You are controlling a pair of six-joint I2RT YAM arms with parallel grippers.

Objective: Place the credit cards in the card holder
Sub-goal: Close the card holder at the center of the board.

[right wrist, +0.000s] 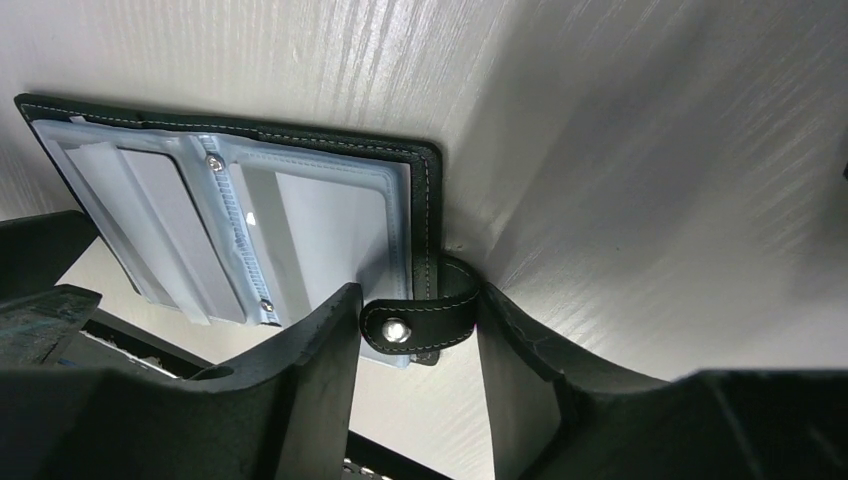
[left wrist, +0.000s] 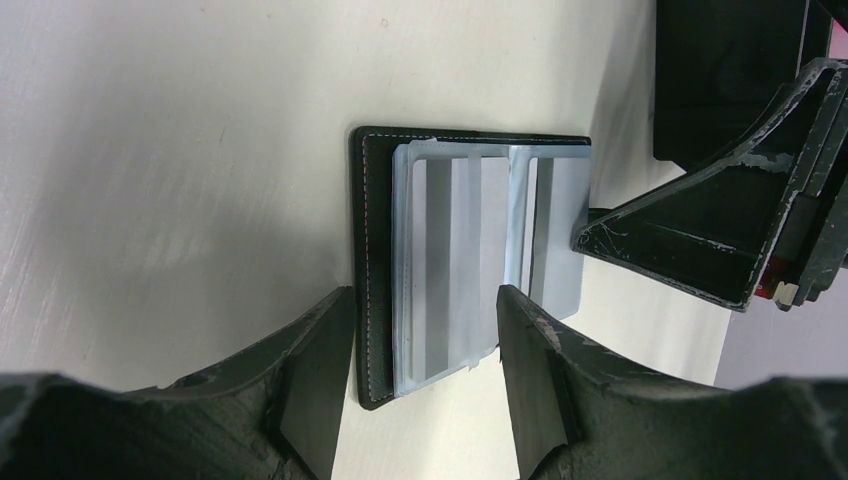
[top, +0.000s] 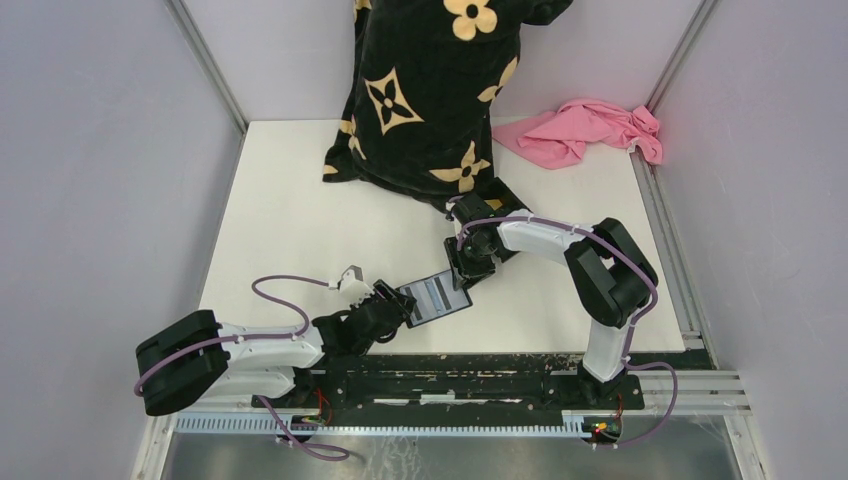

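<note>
The black card holder [top: 435, 297] lies open on the white table between the two arms, its clear pockets facing up. In the left wrist view a whitish-grey card [left wrist: 440, 260] sits in one pocket and a pale blue-grey card [left wrist: 562, 230] in the other. My left gripper [left wrist: 425, 330] is open, its fingers on either side of the holder's near end [left wrist: 380, 300]. My right gripper [right wrist: 420, 320] has its fingers against both sides of the holder's black snap strap [right wrist: 425, 318], at the holder's [right wrist: 230, 200] far edge.
A black cushion with beige flower prints [top: 430, 90] stands at the back of the table. A pink cloth [top: 585, 130] lies at the back right. A flat black thing [top: 505, 195] shows partly under the right arm. Metal rails run along the near edge.
</note>
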